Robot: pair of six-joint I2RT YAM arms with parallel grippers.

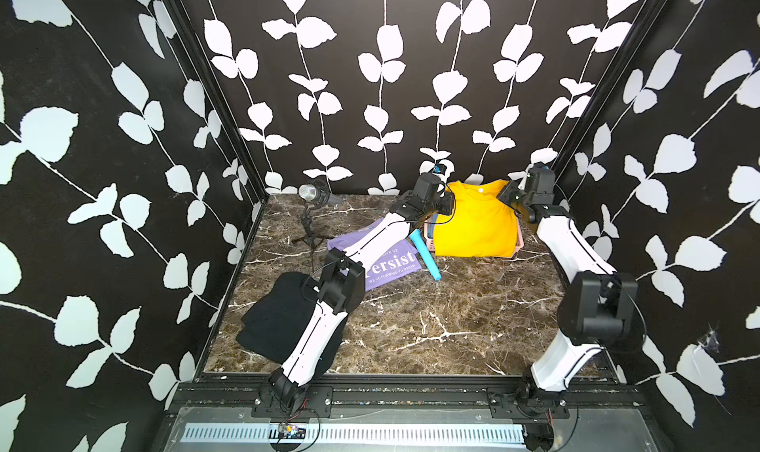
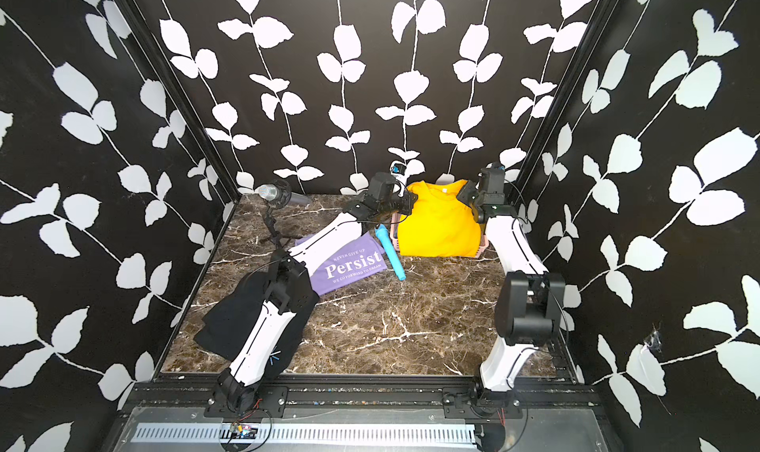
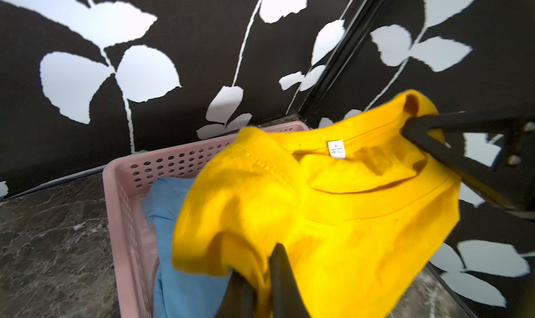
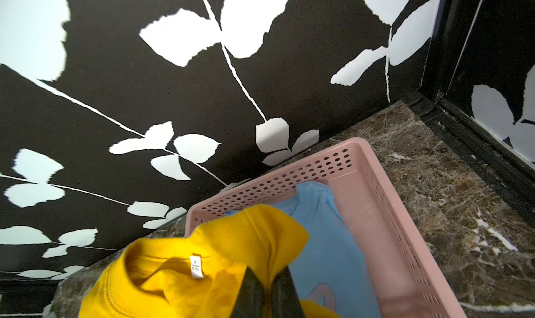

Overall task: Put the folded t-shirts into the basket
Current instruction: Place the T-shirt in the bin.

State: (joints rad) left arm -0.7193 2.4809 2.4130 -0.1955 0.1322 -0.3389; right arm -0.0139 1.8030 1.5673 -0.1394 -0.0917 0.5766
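Note:
A mustard-yellow t-shirt (image 1: 473, 223) hangs spread over the pale pink basket (image 1: 519, 240) at the back right of the table. My left gripper (image 3: 269, 258) is shut on one shoulder of it. My right gripper (image 4: 267, 273) is shut on the other shoulder. A light blue t-shirt (image 4: 327, 244) lies inside the basket (image 4: 376, 200), under the yellow one. The lilac "Persist" t-shirt (image 2: 353, 265) lies flat mid-table, partly under my left arm. At the front left, the black t-shirt (image 1: 275, 318) lies partly beneath that same arm.
A blue cylinder (image 1: 425, 254) lies on the marble between the lilac shirt and the basket. A microphone on a small tripod (image 1: 314, 193) stands at the back left. The leaf-patterned back wall and right corner post stand close behind the basket.

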